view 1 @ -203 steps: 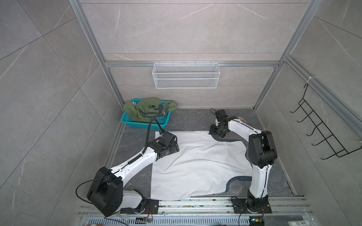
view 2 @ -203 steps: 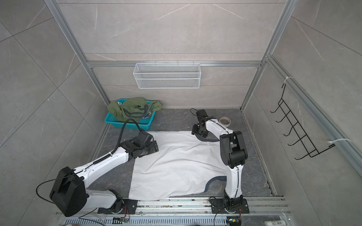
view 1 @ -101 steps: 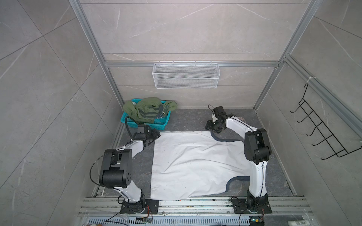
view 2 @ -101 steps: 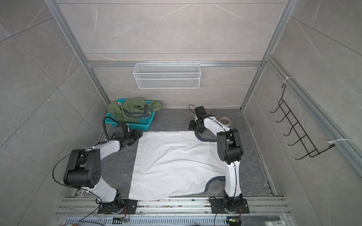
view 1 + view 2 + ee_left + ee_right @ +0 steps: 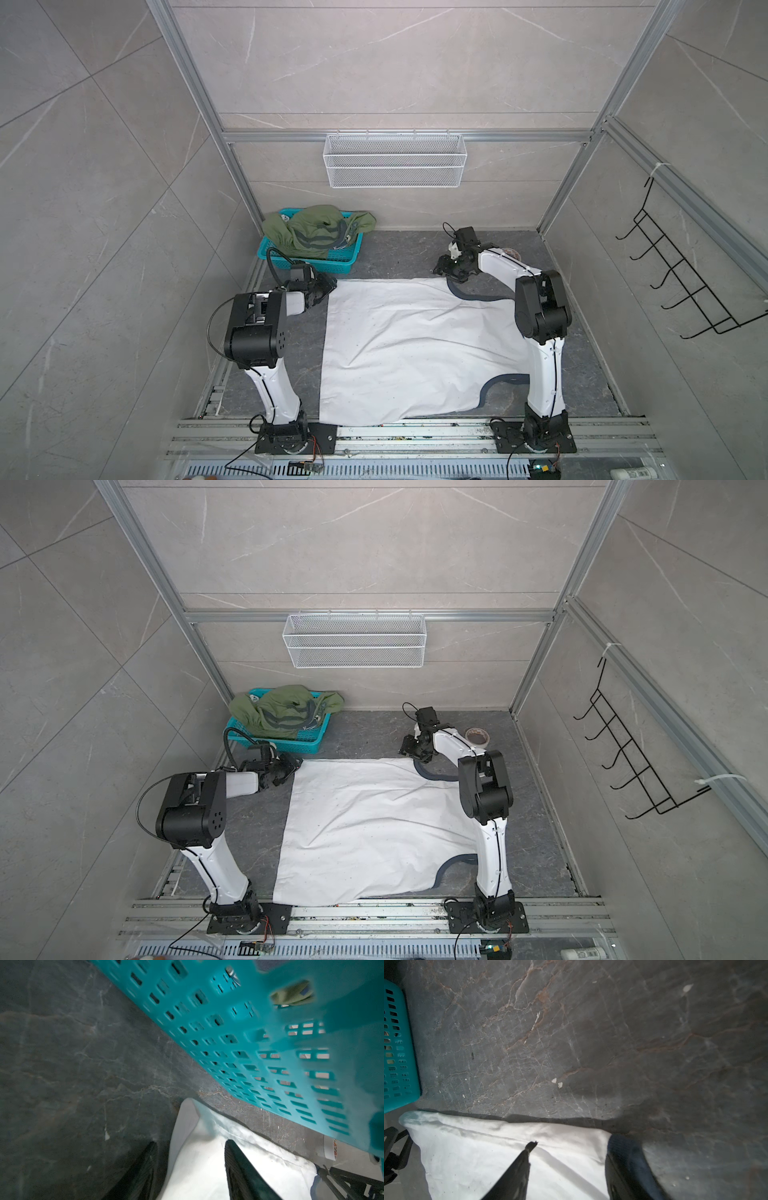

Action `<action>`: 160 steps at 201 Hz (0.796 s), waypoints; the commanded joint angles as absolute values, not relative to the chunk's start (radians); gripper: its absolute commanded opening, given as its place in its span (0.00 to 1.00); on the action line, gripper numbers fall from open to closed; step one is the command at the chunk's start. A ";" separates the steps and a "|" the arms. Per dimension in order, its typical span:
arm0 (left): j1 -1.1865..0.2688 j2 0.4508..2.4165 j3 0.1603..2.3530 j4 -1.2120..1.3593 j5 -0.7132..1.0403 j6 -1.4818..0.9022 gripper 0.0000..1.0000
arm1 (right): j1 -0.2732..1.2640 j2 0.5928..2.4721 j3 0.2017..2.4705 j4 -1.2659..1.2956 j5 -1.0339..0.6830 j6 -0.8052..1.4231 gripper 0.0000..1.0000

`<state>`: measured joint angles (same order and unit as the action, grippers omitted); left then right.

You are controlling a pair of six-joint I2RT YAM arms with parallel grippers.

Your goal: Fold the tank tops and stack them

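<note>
The white tank top (image 5: 415, 345) (image 5: 374, 825) lies spread flat on the dark floor, its navy-trimmed openings on the right side. The olive green tank top (image 5: 316, 237) (image 5: 282, 712) is heaped in the teal basket (image 5: 324, 261) (image 5: 291, 745) at the back left. My left gripper (image 5: 330, 284) (image 5: 296, 766) (image 5: 190, 1145) sits low at the white top's far left corner, open, with the cloth corner (image 5: 187, 1109) between its fingers. My right gripper (image 5: 440, 270) (image 5: 405, 750) (image 5: 571, 1147) is open over the far right edge, one finger beside the navy trim (image 5: 623, 1147).
The basket wall (image 5: 249, 1043) stands just beyond the left gripper. A tape roll (image 5: 477, 735) lies on the floor behind the right arm. A white wire shelf (image 5: 395, 160) hangs on the back wall, a black hook rack (image 5: 681, 282) on the right wall.
My left arm has drawn back from over the white top to its far left corner, and its jaws have narrowed. The right gripper has shifted slightly along the far edge.
</note>
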<state>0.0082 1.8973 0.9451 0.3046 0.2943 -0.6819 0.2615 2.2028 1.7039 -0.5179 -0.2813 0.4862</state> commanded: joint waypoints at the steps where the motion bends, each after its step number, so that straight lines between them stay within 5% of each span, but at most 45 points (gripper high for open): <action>1: 0.007 1.934 0.988 0.337 0.304 -0.681 0.50 | 0.264 2.232 1.713 -0.508 -0.280 0.500 0.59; 125: -0.017 1.953 1.011 0.357 0.310 -0.709 0.30 | 0.271 2.221 1.678 -0.517 -0.195 0.510 0.60; 160: -0.038 1.945 1.010 0.361 0.304 -0.708 0.16 | 0.272 2.164 1.645 -0.499 -0.181 0.498 0.60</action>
<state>-0.0219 1.9606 0.9947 0.3416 0.2977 -0.7139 0.2718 2.2257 1.6844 -0.4858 -0.2283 0.5011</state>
